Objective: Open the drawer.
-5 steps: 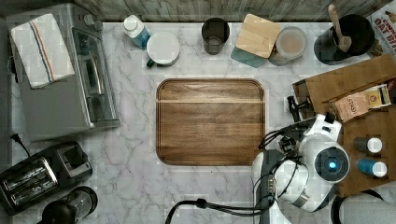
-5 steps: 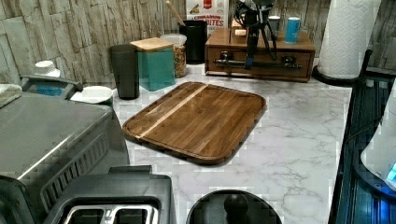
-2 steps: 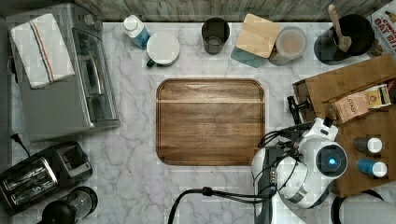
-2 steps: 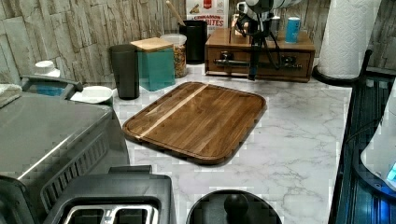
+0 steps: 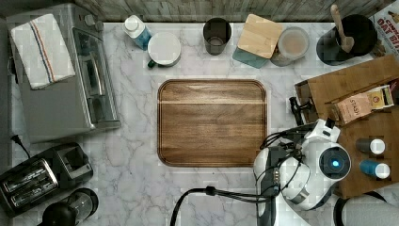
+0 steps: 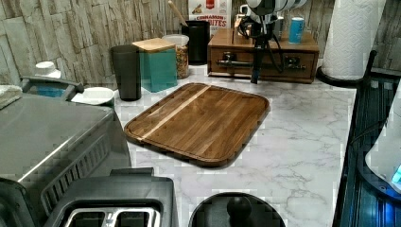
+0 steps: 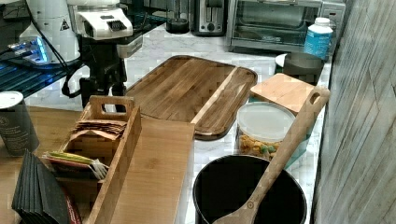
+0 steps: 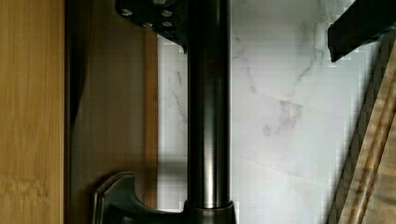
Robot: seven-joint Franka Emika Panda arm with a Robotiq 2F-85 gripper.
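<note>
In front of the wooden chest at the back of the left view, the tool is hanging straight down across the drawer, a wide, shallow, medium-brown wooden front sitting flush in its chest, with the marble counter lying directly beneath. The handle, one long, round, smooth dark metal bar on a curved foot, is running just below the tool in the wrist view, with one dark finger sitting on the counter side of the bar and the other jaw's mount sitting on the drawer side; whether they are pressing on the bar, I cannot tell. Beside the tool, toward the middle of the counter, one rounded-corner cutting board of striped brown wood is lying flat. On top of the chest behind the tool, two small cylindrical containers are standing, and one open wooden caddy of tea packets is standing alongside.
</note>
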